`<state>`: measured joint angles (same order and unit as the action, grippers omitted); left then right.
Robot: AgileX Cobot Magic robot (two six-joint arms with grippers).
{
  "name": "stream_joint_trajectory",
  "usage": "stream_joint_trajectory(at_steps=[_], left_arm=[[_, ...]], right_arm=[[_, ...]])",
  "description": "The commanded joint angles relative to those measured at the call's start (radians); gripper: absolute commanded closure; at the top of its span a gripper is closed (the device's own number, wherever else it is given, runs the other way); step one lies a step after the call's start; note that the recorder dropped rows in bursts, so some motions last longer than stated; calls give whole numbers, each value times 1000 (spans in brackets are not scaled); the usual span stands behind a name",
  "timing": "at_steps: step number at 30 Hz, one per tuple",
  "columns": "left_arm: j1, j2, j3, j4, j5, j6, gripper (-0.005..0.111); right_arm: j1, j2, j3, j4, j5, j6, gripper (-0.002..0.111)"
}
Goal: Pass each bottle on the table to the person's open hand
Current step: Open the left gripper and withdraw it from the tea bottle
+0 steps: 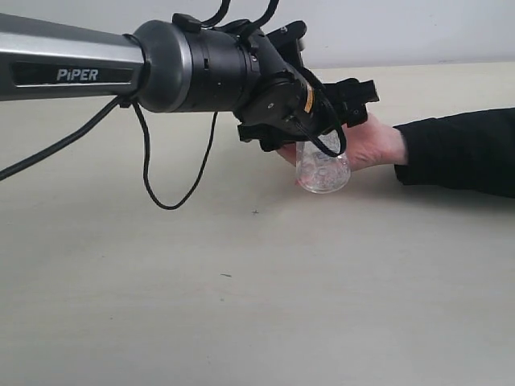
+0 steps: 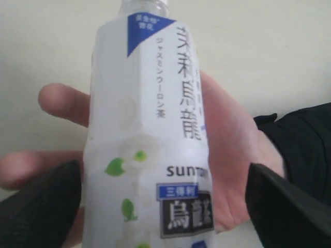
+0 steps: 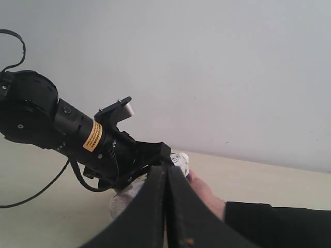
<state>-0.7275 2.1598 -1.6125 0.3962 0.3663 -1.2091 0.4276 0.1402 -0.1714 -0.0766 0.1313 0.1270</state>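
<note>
Left gripper (image 2: pixel 163 174) at the person's open hand (image 2: pixel 235 150), fingers spread. One pad (image 2: pixel 41 206) sits just beside the Suntory tea bottle (image 2: pixel 150 129), the other (image 2: pixel 284 206) stands clear of it with bare palm showing between (so no clamp on it). Bottle, white label with blue corner and green leaves, lies against the palm, its clear base low over the cream table (image 1: pixel 241 305); whether it touches the table cannot be told. Right gripper (image 3: pixel 166 173) well apart from the hand, fingers pressed together on nothing; black sleeve (image 1: pixel 459 153) covers the wrist.
</note>
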Motion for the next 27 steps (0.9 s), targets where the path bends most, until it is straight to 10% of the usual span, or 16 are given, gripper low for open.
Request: stream_joint_trajectory(at_steps=[1, 9, 11, 13, 17, 27], left_arm=[[1, -52, 4, 8, 14, 63, 24], [1, -156, 4, 8, 100, 196, 29], [1, -195, 4, -12, 149, 250, 51], [4, -237, 4, -48, 197, 308, 98], [-7, -322, 46, -3, 244, 458, 102], [-109, -854, 772, 176, -498, 399, 107]], right_arm=[[-3, -5, 5, -1, -3, 0, 108], [-3, -5, 5, -1, -3, 0, 108], [-3, -5, 5, -1, -3, 0, 108], [-3, -5, 5, -1, -3, 0, 108], [-3, -5, 5, -1, -3, 0, 108], [-3, -5, 5, -1, -3, 0, 108]])
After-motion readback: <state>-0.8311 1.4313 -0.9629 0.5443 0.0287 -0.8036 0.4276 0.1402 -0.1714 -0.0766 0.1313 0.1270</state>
